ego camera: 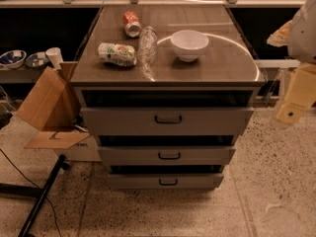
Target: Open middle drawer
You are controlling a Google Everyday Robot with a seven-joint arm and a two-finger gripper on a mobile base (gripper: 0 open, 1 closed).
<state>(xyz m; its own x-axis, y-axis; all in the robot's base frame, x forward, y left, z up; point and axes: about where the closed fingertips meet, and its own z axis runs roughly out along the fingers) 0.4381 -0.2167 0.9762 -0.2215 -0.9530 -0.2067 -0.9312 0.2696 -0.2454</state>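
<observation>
Here, the wide grey middle drawer (207,156) with its small black bracket handle (169,155) sits at 6 o'clock from the round white bowl (189,44). It is the 2nd of 3 fronts and is seemingly pulled slightly out. The pale cream gripper (294,105) hangs at 3 o'clock, apart from the drawer; it is open.

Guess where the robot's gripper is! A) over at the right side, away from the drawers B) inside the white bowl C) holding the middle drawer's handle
A: the gripper hangs at the right edge of the view, apart from the middle drawer and its handle.
</observation>
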